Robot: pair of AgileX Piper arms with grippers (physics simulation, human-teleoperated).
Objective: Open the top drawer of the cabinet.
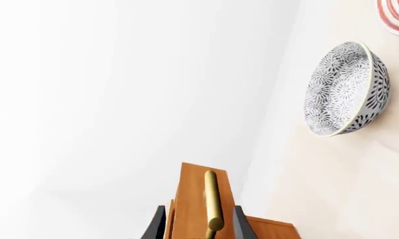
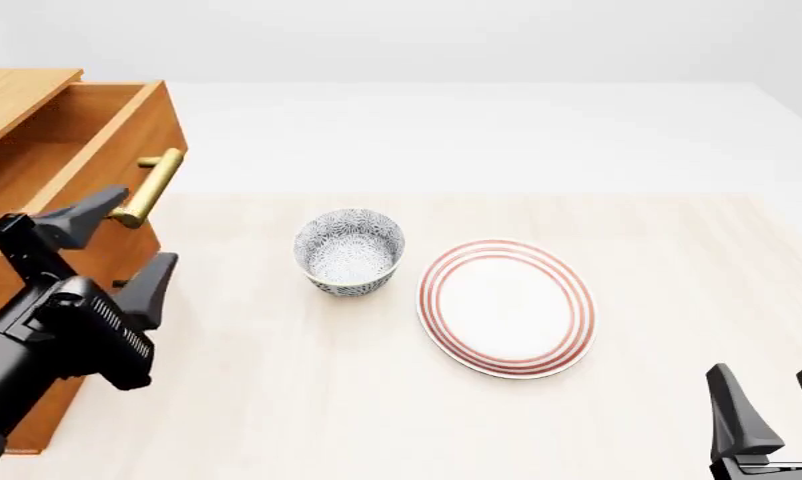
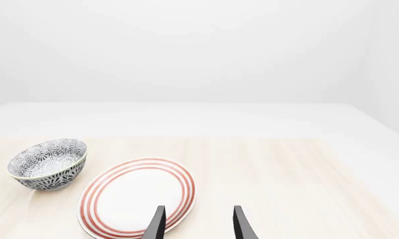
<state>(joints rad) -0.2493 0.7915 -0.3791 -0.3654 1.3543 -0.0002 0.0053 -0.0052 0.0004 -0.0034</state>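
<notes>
The top drawer stands pulled out from the cabinet at the table's left edge. The left gripper is spread wide beside its brass handle, not clamping it. The right gripper hangs parted near the striped plate, with the patterned bowl left of that plate.

Smooth wooden cabinet, shiny brass handle, pale matt wood table
</notes>
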